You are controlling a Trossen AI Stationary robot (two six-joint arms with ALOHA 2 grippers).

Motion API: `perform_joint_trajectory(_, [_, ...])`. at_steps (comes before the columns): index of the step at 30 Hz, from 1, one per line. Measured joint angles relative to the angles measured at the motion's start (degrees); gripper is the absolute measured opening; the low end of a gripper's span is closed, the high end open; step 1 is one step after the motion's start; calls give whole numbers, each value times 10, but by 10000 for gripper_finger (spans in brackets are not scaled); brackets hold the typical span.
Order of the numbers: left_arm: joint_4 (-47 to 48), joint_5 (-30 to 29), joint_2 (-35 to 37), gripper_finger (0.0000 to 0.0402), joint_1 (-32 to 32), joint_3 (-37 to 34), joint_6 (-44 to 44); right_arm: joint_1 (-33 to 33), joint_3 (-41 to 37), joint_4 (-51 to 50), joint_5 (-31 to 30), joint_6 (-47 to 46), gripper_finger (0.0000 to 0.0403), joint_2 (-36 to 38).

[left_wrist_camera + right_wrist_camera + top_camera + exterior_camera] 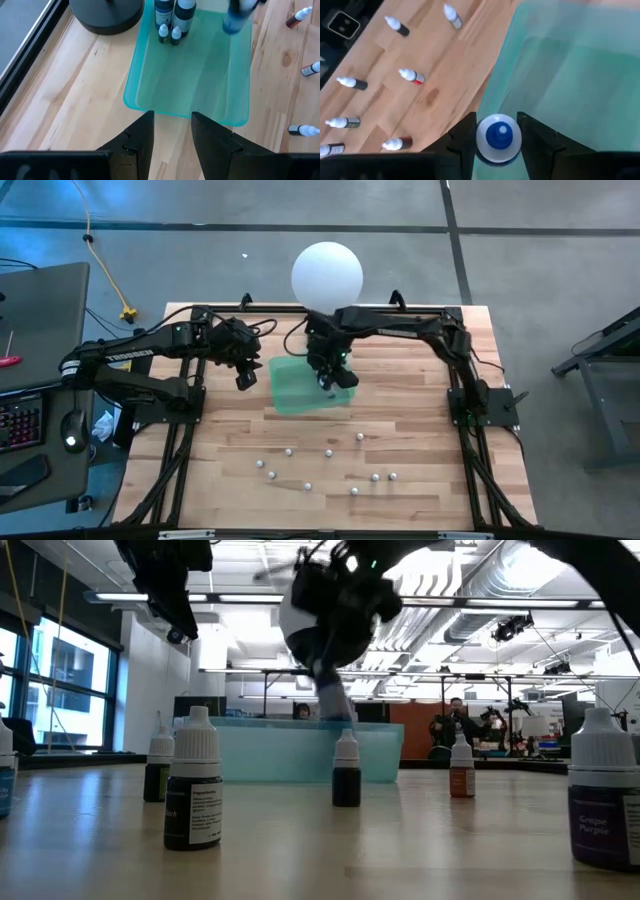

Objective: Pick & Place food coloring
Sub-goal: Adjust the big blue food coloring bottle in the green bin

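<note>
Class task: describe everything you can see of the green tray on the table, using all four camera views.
The translucent green plastic tray is a shallow rectangle with rounded corners and a low raised rim, lying flat on the wooden table in front of the white globe lamp. A few small dark bottles with white caps stand at one end; the rest is bare. The right pincer holds a blue-topped bottle above it. The left pincer hovers open near its edge.
</note>
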State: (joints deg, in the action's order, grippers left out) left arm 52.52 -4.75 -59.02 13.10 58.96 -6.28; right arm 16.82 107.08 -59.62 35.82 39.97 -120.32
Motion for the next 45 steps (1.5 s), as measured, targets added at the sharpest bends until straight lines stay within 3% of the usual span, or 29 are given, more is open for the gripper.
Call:
perform_joint_trajectory(8, [0, -1, 0, 129, 0, 0, 0, 0, -21, -2, -65, -52, 114, 93])
perform_joint_trajectory(13, [0, -1, 0, 129, 0, 0, 0, -2, -134, 32, -144, -127, 120, 158])
perform_joint_trajectory(16, [0, -1, 0, 129, 0, 0, 0, -4, -251, 143, -169, -168, 113, 212])
perform_joint_trajectory(20, [-1, -2, 0, 129, 0, 0, 0, -5, -401, 373, -206, -221, 113, 281])
perform_joint_trajectory(25, [-1, -2, 0, 129, 0, 0, 0, -7, -515, 528, -291, -252, 130, 345])
perform_joint_trajectory(30, [-11, -3, 0, 129, 0, 0, 0, -7, -566, 582, -310, -283, 115, 345])
perform_joint_trajectory(45, [-27, -3, 0, 129, 0, 0, 0, 1, -572, 640, -325, -287, 131, 274])
